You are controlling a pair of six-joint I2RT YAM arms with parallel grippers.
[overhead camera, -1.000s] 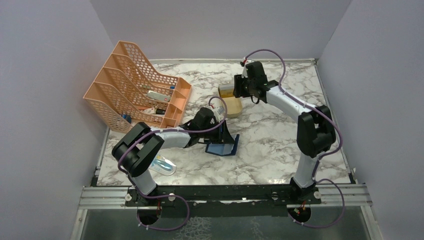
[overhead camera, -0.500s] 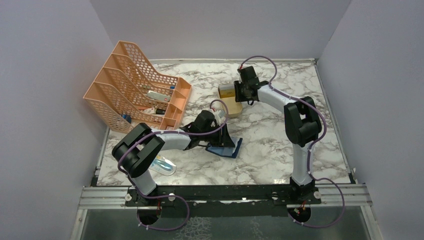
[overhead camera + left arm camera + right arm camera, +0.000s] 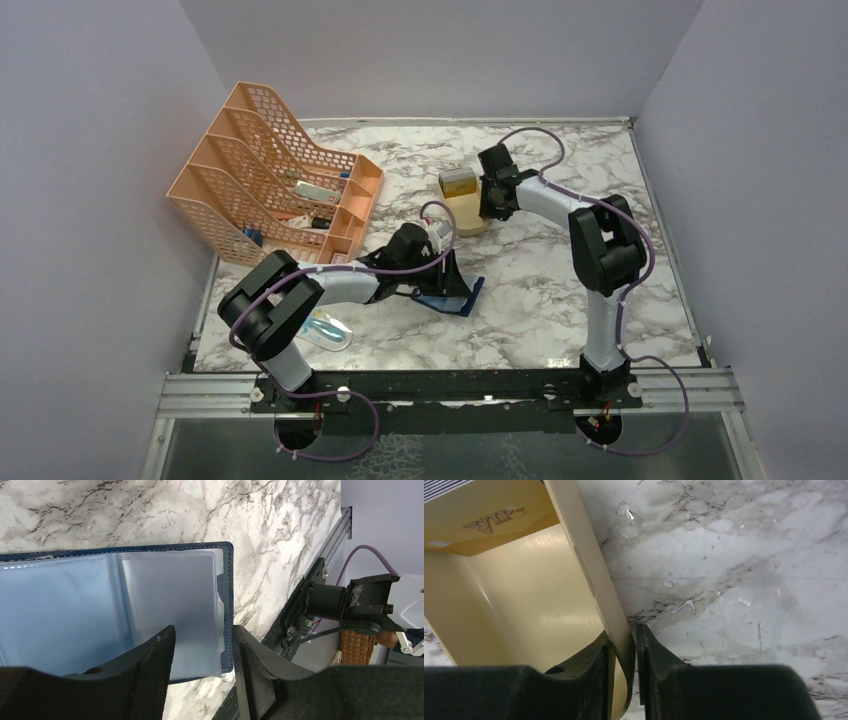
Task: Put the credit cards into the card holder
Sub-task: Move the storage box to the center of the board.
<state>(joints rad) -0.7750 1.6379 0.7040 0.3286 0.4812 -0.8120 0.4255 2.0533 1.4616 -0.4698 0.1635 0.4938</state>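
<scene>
Right gripper (image 3: 624, 636): fingers (image 3: 591, 662) are clamped on the side wall of the tan tray (image 3: 581, 550), one pad inside and one outside. The gold card (image 3: 489, 517) (VIP embossed) is propped at the tray's far end and is not held. Other cards are stacked behind it, their edges showing.

Left gripper (image 3: 202, 632): fingers (image 3: 152, 667) stand apart, astride the free edge of the card holder (image 3: 75, 610). The holder is laid open on the table (image 3: 280, 525) with a clear pocket (image 3: 170, 585) facing up. Whether the pads actually press on it can't be told from the wrist view.

Step in hand, as judged: the tray is being taken hold of so the card can be reached.
- The grip is best kept low on the wall.
- The tray is best moved slowly. Otherwise the propped card could be tipped onto the marble, where a flat card is hard to pick up.
- The holder should be kept spread open, with the finger over the sleeve held clear of the pocket mouth.

Versus one second back:
- The right jaws have been closed down.
- The right wrist has been dropped from beside the card to the tray's right wall, with the elbow folded forward.
- The holder's flap, which was stood up then, has been laid nearly flat.
- The left jaws have been opened a little.
</scene>
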